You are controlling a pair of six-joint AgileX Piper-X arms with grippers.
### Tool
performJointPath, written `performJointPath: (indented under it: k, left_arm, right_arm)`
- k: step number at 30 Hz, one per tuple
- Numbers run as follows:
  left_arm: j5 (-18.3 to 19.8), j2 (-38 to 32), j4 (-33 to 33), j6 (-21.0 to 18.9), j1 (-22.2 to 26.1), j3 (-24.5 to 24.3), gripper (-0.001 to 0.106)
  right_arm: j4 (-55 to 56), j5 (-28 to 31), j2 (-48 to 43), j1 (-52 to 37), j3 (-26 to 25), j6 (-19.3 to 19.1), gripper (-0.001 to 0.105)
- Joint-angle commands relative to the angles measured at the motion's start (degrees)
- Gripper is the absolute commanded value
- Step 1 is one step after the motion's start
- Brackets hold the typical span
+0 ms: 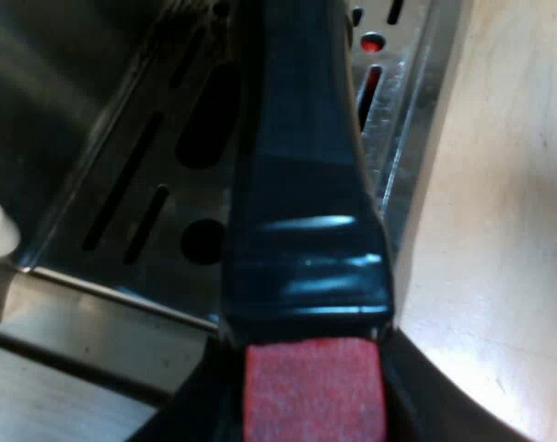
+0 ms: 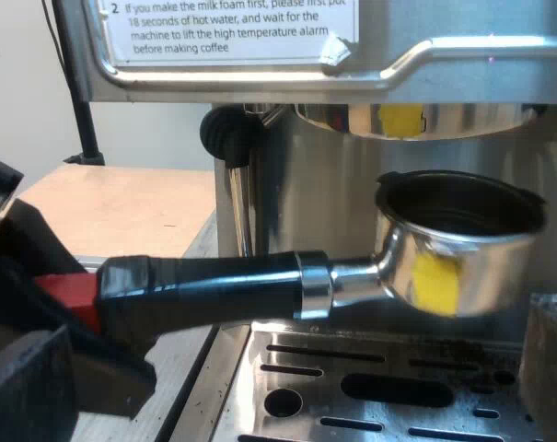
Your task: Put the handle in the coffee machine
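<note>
The metal holder (image 2: 458,253) hangs level over the drip tray (image 2: 370,387), its basket just below the machine's brew head (image 2: 416,115) and apart from it. Its dark handle (image 2: 214,281) ends in red (image 1: 313,391). My left gripper (image 1: 315,378) is shut on that red end, with black fingers (image 1: 425,387) on both sides. From the side, the left gripper (image 2: 62,295) clamps the handle's end beside the machine. My right gripper (image 2: 296,364) stands open in front of the drip tray, fingers (image 2: 29,387) wide apart with nothing between them.
The espresso machine's front carries an instruction label (image 2: 223,28), and a steam wand with a black knob (image 2: 227,133) hangs near the handle. The slotted drip tray (image 1: 158,184) lies under the holder. A light wooden tabletop (image 1: 508,230) borders the tray.
</note>
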Motion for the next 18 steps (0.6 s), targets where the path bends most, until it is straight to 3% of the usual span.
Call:
performJointPath:
  k: [1, 9, 18]
  left_arm:
    - [3.1, 1.5, 0.8, -2.3, -0.2, -1.8, 0.0]
    - [3.7, 3.0, 4.1, -1.5, 0.2, -5.6, 0.0]
    - [3.7, 3.0, 3.8, -1.5, 0.5, -5.7, 0.0]
  right_arm:
    - [-0.7, 0.3, -0.4, -0.4, -0.2, -0.7, 0.103]
    - [-0.7, 0.3, -0.4, -0.4, -0.2, -0.7, 0.103]
    - [-0.7, 0.3, -0.4, -0.4, -0.2, -0.7, 0.103]
